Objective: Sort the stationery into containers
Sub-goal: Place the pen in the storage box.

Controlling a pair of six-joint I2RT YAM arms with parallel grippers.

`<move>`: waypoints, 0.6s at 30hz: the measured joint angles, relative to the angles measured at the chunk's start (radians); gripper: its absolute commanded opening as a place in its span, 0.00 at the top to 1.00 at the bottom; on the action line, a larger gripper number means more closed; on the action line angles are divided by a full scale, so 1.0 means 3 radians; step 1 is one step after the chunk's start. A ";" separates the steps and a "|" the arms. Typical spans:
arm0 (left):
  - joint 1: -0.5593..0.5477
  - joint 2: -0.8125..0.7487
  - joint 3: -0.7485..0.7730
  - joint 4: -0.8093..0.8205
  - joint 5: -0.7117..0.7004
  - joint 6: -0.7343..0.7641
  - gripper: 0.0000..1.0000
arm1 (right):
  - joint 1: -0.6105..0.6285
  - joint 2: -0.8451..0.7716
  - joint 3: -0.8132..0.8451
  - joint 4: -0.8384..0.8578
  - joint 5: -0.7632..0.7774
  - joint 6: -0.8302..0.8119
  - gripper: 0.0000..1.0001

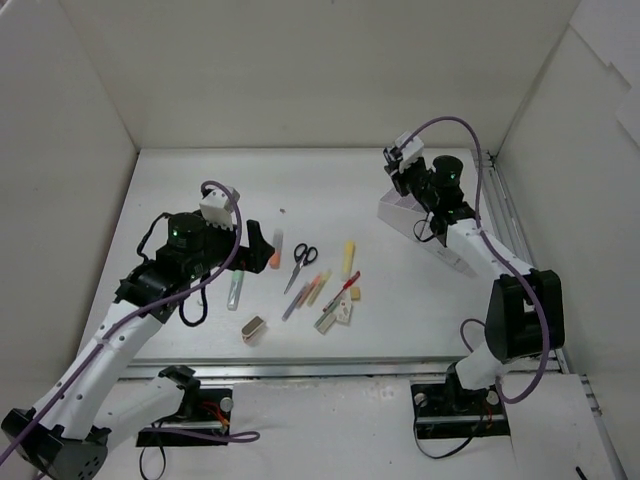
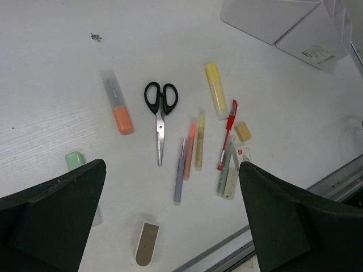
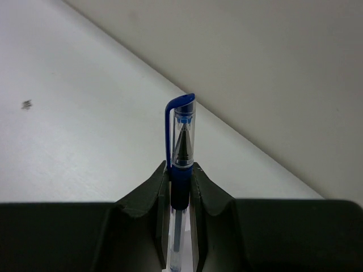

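The stationery lies mid-table: black-handled scissors (image 1: 302, 262) (image 2: 160, 107), an orange marker (image 1: 274, 250) (image 2: 117, 110), a yellow marker (image 1: 349, 256) (image 2: 215, 89), a pale-green marker (image 1: 235, 290) (image 2: 74, 160), a red pen (image 2: 227, 133), thin pens (image 2: 190, 150), a beige eraser (image 2: 243, 131) and a metallic block (image 1: 253, 328) (image 2: 147, 243). My left gripper (image 1: 258, 245) (image 2: 172, 164) is open and empty, raised above these items. My right gripper (image 1: 400, 178) (image 3: 181, 181) is shut on a blue capped pen (image 3: 181, 141), held upright over the far end of the white tray (image 1: 402, 212).
White walls enclose the table on the left, back and right. The tray's corner shows at the top right of the left wrist view (image 2: 283, 22). A metal rail (image 2: 317, 187) runs along the table's near edge. A small dark speck (image 2: 95, 37) lies on the table.
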 measured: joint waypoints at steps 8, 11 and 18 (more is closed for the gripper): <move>0.0161 0.0175 -0.0170 0.0112 -0.0074 -0.0111 0.01 | -0.0609 0.0411 -0.0009 0.0621 0.0203 0.0600 1.00; 0.0207 0.0262 -0.0181 0.0155 -0.0100 -0.0132 0.01 | -0.0760 0.0575 -0.0071 0.0828 0.0206 0.0703 1.00; 0.0294 0.0468 -0.0181 0.0177 -0.0122 -0.0142 0.01 | -0.0874 0.0704 -0.0354 0.1175 0.0135 0.0908 0.88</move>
